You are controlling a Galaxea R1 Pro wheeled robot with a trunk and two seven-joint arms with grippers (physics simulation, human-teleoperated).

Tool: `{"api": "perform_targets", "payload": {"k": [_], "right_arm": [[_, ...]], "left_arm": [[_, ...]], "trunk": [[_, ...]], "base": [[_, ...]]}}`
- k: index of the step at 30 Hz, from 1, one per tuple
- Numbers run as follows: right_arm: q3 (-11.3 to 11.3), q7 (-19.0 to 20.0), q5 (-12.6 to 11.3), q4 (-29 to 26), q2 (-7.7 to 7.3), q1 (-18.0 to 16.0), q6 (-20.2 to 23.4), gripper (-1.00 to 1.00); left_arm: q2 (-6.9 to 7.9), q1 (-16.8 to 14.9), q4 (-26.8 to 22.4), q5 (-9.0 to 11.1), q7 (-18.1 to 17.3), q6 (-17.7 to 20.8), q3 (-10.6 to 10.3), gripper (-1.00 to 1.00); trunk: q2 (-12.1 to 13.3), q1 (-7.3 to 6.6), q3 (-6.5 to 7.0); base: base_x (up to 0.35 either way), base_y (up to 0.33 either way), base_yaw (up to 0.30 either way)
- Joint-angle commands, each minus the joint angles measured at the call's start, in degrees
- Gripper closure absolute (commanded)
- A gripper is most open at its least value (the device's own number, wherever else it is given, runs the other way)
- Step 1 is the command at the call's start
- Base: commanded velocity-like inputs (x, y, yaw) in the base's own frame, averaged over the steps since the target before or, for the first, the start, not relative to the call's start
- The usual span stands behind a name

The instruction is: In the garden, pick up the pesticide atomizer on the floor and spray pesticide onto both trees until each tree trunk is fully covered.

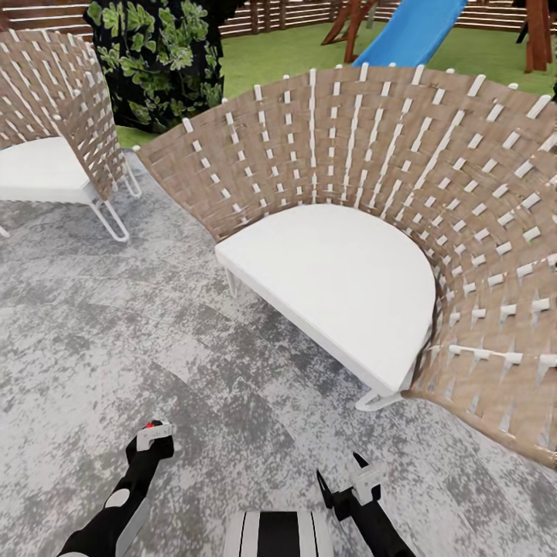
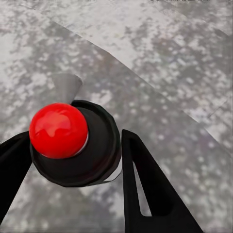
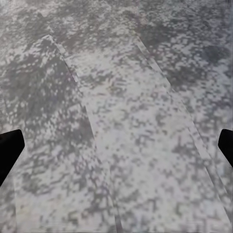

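Grey mottled paving [image 1: 116, 325] sits under you; your two arms hang low at the near edge of the head view. Your left pincer [image 2: 73, 160] is clenched on the pesticide atomizer [image 2: 73, 143]; in the left wrist view its black fingers [image 2: 145, 184] flank a round black body with a glossy red ball on top and a pale grey cone poking out past it. Its long axis runs roughly along your line of sight in that view, so the red end faces the camera and the cone end points down toward the paving. In the head view the left pincer [image 1: 152, 442] shows a small red spot at its tip. Your right pincer [image 1: 352, 480] is released and holds nothing; in the right wrist view its fingertips [image 3: 9, 145] sit wide apart at either edge over bare paving. Ahead of you, a woven tan chair [image 1: 433, 193] with a white cushion [image 1: 333, 286]; a second one [image 1: 54, 131] stands to your left. Beyond them: a leafy shrub [image 1: 158, 58], green lawn [image 1: 286, 54], a blue slide [image 1: 414, 31], a brown slat fence [image 1: 46, 14].
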Motion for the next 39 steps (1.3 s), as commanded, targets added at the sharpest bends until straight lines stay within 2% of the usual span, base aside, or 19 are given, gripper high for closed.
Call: {"api": "perform_targets", "payload": {"k": [1, 3, 5, 6, 9, 14, 20, 25, 28, 30, 39], "right_arm": [[0.01, -0.04, 0.04, 0.07, 0.08, 0.0, 0.0, -1.0], [-0.05, -0.07, 0.02, 0.09, 0.05, 0.03, 0.0, -1.0], [-1.35, -0.09, -0.02, 2.46, -0.33, 0.16, -0.14, -1.0], [-4.19, -0.09, -0.08, 5.9, -0.53, 0.24, -0.81, -1.0], [-7.23, -0.09, -0.05, 8.02, -0.58, 0.31, -2.17, -1.0], [-10.92, -0.03, -0.04, 11.95, -0.59, 0.35, -2.93, -1.0], [-11.76, -0.01, -0.1, 16.86, -0.6, 0.35, -3.06, -1.0], [-11.95, -0.01, -0.12, 18.67, -0.66, 0.35, -3.11, -1.0], [-12.87, -0.01, -0.13, 19.19, -0.68, 0.35, -3.13, -1.0], [-13.57, -0.02, -0.13, 19.36, -0.63, 0.35, -3.09, -1.0], [-13.76, -0.09, -0.13, 19.6, -0.52, 0.35, -3.08, -1.0]], "left_arm": [[0.11, 0.12, 0.17, -0.32, -0.06, 0.29, -0.05, 1.0], [0.3, 0.18, 0.2, -0.35, -0.11, 0.4, -0.02, 1.0], [0.55, 0.87, 0.67, -0.36, -0.12, 0.55, 0.01, 1.0], [0.7, 2.33, 1.37, -0.29, -0.09, 0.59, 0.09, 1.0], [0.86, 3.38, 1.62, -0.28, -0.09, 0.6, 0.13, 1.0], [0.97, 5.09, 1.73, -0.25, -0.08, 0.64, 0.11, 1.0], [0.95, 6.79, 2.01, -0.27, -0.08, 0.65, 0.11, 1.0], [1.0, 7.8, 2.11, -0.27, -0.06, 0.65, 0.15, 1.0], [1.06, 8.76, 2.12, -0.22, -0.01, 0.65, 0.23, 1.0], [1.19, 9.36, 2.14, -0.19, 0.26, 0.61, 0.26, 1.0], [1.34, 12.35, 2.33, -0.19, 0.8, 0.15, 0.18, 1.0]], "trunk": [[0.02, -0.02, 0.23], [0.04, -0.07, 0.67], [0.07, -0.13, 1.12], [0.08, -0.15, 1.34], [0.12, -0.23, 2.0], [0.19, -0.36, 3.11], [0.27, -0.51, 4.44], [0.34, -0.64, 5.55], [0.38, -0.72, 6.21], [0.38, -0.72, 6.21], [0.38, -0.72, 6.21]], "base": [[0.0, 0.0, 0.0], [0.0, 0.0, 0.0], [0.0, 0.0, 0.0], [0.0, 0.0, 0.0], [0.0, 0.0, 0.0], [0.0, 0.0, 0.0], [0.0, 0.0, 0.0], [0.0, 0.0, 0.0], [0.0, 0.0, 0.0], [0.0, 0.0, 0.0], [0.0, 0.0, 0.0]]}}
